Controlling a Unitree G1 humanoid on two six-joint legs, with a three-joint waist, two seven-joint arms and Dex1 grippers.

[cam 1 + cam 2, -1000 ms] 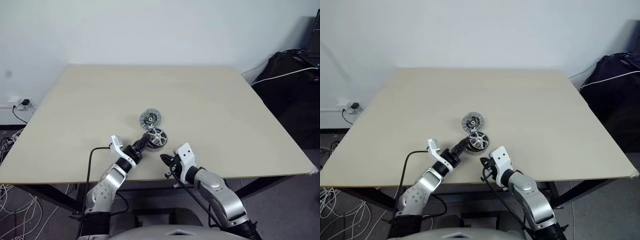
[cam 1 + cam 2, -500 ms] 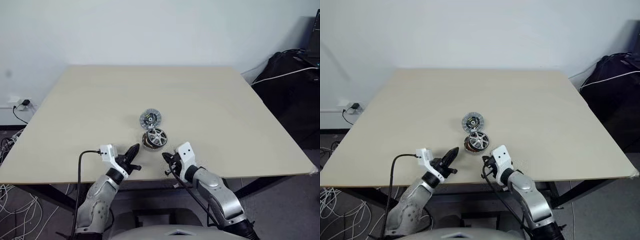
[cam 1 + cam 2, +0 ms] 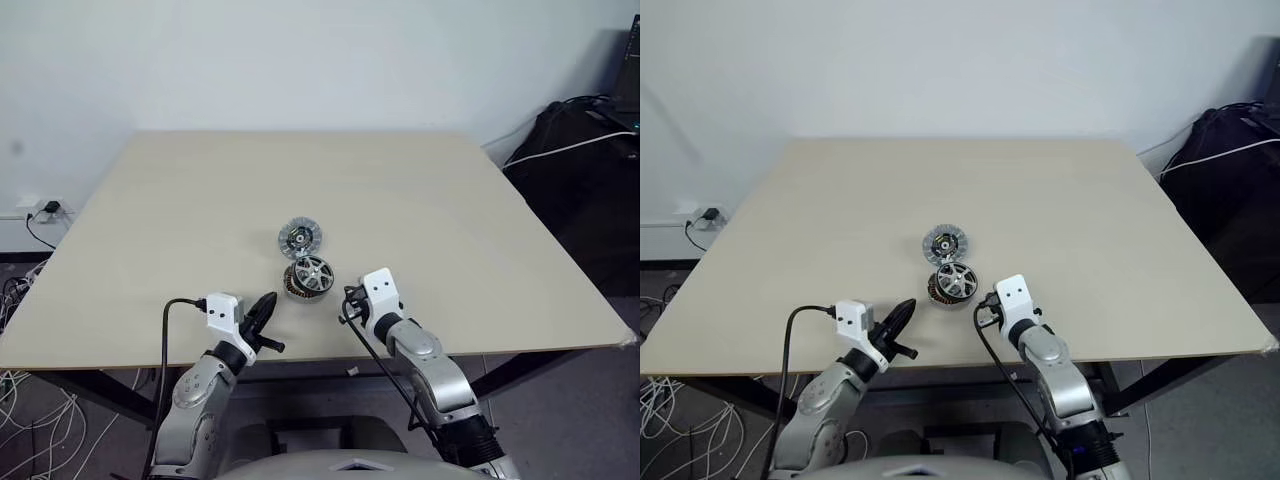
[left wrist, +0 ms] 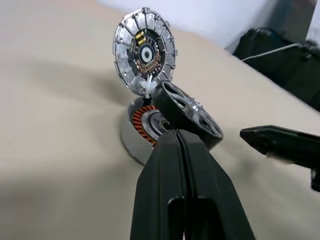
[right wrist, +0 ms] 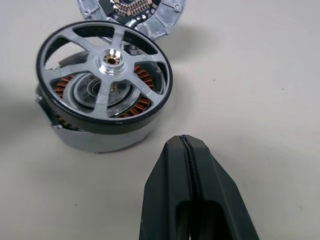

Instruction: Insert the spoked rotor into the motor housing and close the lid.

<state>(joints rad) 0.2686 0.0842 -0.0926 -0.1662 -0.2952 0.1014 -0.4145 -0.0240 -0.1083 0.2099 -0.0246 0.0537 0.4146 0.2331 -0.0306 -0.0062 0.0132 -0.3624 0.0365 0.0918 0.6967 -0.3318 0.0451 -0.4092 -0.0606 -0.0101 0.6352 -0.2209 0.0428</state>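
The spoked rotor point(image 3: 310, 272), a flat wheel with black rim, silver spokes and silver hub, rests tilted on the motor housing point(image 3: 296, 285), a round part with copper-brown windings about a silvery centre; it is not seated. Head views: a second ago the left gripper point(image 3: 266, 306) reached to the rotor with its fingers spread; it now stands withdrawn, near the housing on the robot's side, fingers pressed together and empty. The right gripper point(image 3: 985, 312), likewise pinched and empty, has advanced to just beside the housing. The lid point(image 3: 300, 237), a silver-grey ribbed disc with dark centre, lies just beyond the housing on the beige table point(image 3: 450, 220). Left wrist view: the rotor leans up off the windings on one side. Right wrist view: the rotor sits askew over the housing, overhanging. Judgement: released but unseated; pressing level is required before the lid.
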